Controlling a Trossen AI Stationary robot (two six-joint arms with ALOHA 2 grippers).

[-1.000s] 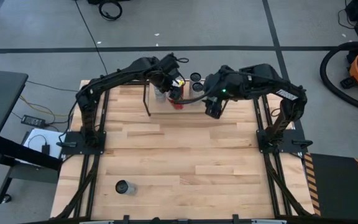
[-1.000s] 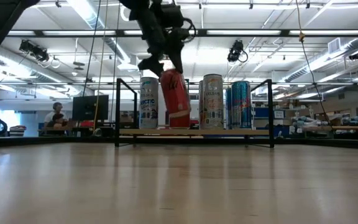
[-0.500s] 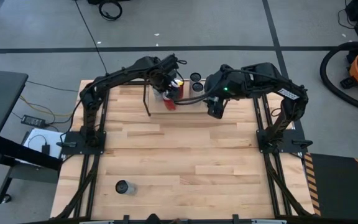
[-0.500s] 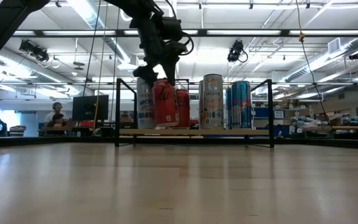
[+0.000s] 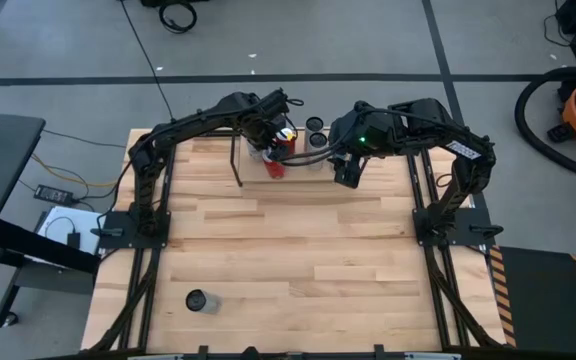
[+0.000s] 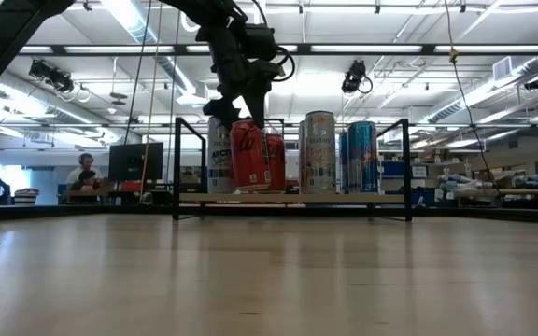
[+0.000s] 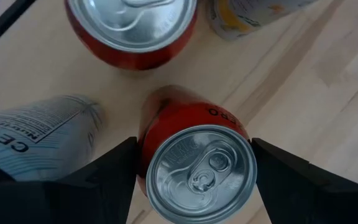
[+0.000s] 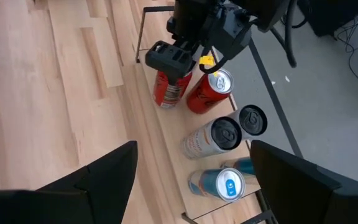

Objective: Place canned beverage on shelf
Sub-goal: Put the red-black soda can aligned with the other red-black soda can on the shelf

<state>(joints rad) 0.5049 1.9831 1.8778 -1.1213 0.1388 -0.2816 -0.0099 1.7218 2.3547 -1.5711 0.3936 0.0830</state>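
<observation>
From above: the left pincer [image 5: 273,150] sits over a red can [image 5: 274,166] at the shelf [image 5: 303,168] along the far edge of the bench [image 5: 288,250]; the right pincer [image 5: 346,178] hangs just beside the shelf's other end, and a lone can [image 5: 197,300] lies near the front-left corner. At bench level: the red can [image 6: 248,155] is tilted at the shelf board [image 6: 292,198], next to a second red can [image 6: 274,161], a pale can [image 6: 319,151] and a blue can [image 6: 361,156]. Left wrist: dark fingers [image 7: 114,180] flank the red can's top [image 7: 199,173], pinching it. Right wrist: the right pincer's fingers [image 8: 114,168] stand spread, holding nothing, facing the shelf's row of cans.
</observation>
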